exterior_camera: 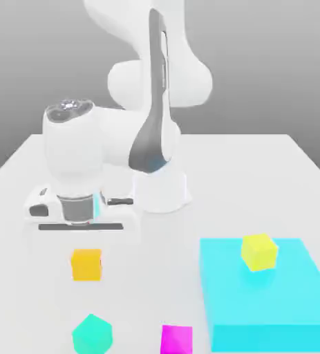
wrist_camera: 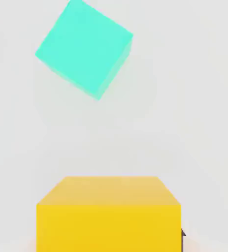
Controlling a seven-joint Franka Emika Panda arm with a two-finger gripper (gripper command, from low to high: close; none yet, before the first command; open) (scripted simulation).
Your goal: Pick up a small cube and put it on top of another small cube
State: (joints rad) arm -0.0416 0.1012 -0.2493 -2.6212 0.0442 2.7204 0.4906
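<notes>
The small orange-yellow cube (exterior_camera: pixel 86 265) looks rigid, light and smooth-faced, so a squeeze across two opposite flat sides near its middle should hold it, though the plain faces could slip under a weak grip. It sits just below the gripper (exterior_camera: pixel 79 225), up and away from the teal cube (exterior_camera: pixel 92 334), with the magenta cube (exterior_camera: pixel 176 339) off to the teal cube's right in the exterior view. The fingers appear drawn in tight on the orange-yellow cube, which fills the foreground of the hand view.

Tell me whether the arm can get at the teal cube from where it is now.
Probably yes: the teal cube sits alone on the table, just past the orange-yellow cube, with nothing covering it.
</notes>
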